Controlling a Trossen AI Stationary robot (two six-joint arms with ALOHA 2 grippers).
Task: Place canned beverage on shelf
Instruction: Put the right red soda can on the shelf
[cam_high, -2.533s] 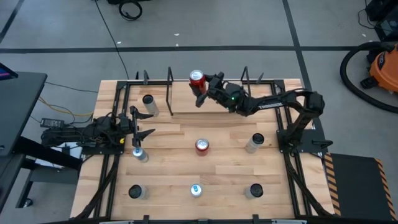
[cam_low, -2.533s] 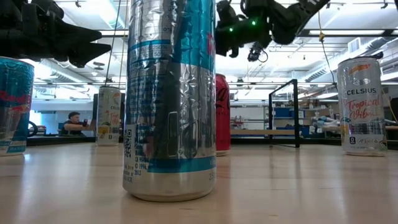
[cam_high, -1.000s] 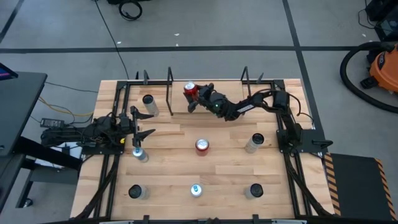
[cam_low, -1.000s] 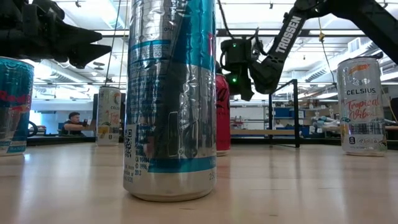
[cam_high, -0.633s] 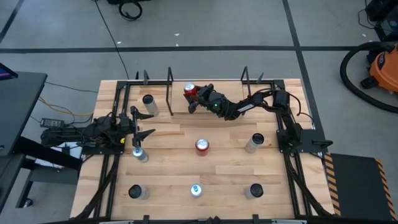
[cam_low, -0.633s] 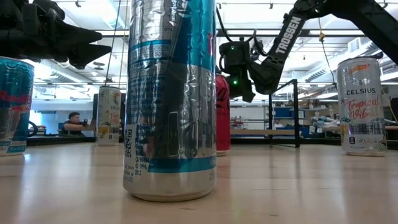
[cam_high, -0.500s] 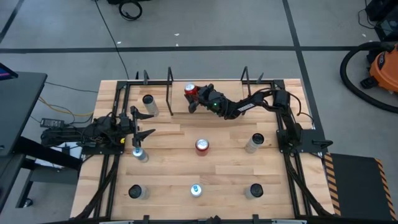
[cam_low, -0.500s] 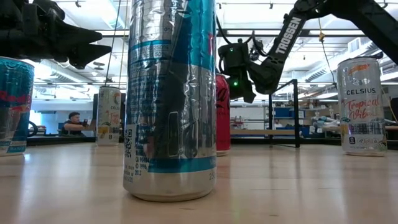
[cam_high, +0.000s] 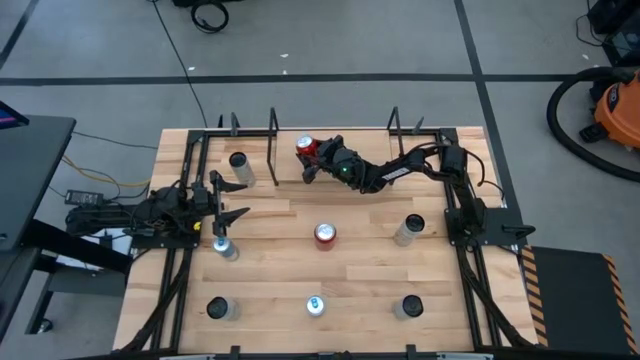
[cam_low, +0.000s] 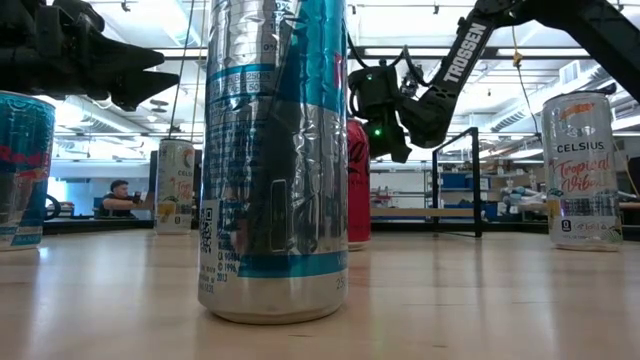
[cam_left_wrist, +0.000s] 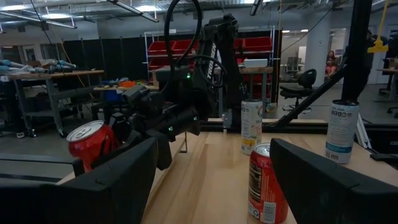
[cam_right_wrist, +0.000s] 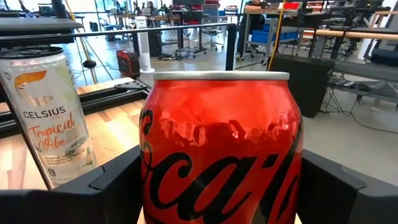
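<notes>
Light wood planks form the table (cam_high: 350, 255), with a workshop floor beyond. At its far edge the right gripper (cam_high: 315, 158) pinches a red cola can (cam_high: 306, 146) between its fingers (cam_right_wrist: 336, 186), holding it upright at the shelf (cam_high: 272, 140) among the black rods. Near it stands a white Celsius can (cam_right_wrist: 50, 118). The left gripper (cam_high: 222, 200), fingers spread and empty, hovers beside a silver can (cam_high: 223, 247).

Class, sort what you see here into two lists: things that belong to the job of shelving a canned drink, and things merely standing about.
Job:
- red cola can
- right gripper, closed on it
- shelf

Standing about:
- second red can
- Celsius can
- blue-and-silver can
- left gripper, idle, open
</notes>
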